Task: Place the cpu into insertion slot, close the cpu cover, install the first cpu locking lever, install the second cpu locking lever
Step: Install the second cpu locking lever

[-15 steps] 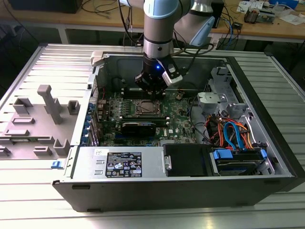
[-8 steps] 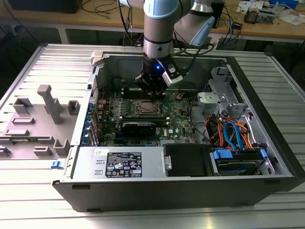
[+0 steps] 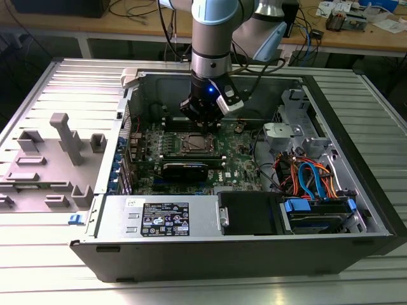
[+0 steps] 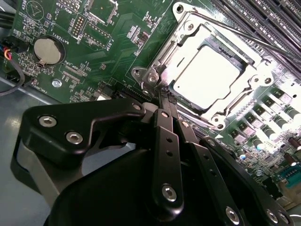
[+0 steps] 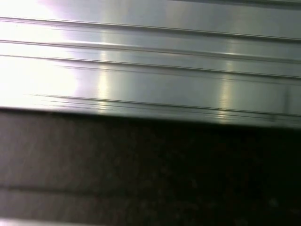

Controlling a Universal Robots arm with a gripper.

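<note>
on the exterior view's left, a grey plastic fixture tray (image 3: 44, 171) with upright blocks lies on the ribbed metal table (image 3: 76, 82), just beside the open computer case (image 3: 254, 244). inside the case, the green motherboard (image 3: 241, 166) lies flat, with the power supply box (image 3: 164, 218) along the near wall and a long black card (image 3: 191, 170) between that box and the socket. the arm (image 3: 213, 32) comes straight down into the middle of the case, and the gripper (image 3: 205, 119) hangs right above the socket's far edge

in the second wrist view, a round coin battery (image 4: 48, 50) sits on the board, well apart from the socket. the gripper (image 4: 165, 97) has its black fingers (image 4: 165, 136) drawn together to a narrow tip with no gap showing between them, and nothing is held there; the tip sits at the corner of the socket frame, touching or just off it. the cpu (image 4: 205, 77) lies seated in the insertion slot (image 4: 175, 60), its bright metal top showing through the window of the cpu cover (image 4: 248, 74), which lies flat down over it. a thin locking lever (image 4: 244, 35) runs along the frame's far side, next to the long black memory slots (image 4: 263, 16)

toward the exterior view's right, orange and blue cables (image 3: 311, 178) loop over the drive bay (image 3: 318, 213)
</note>
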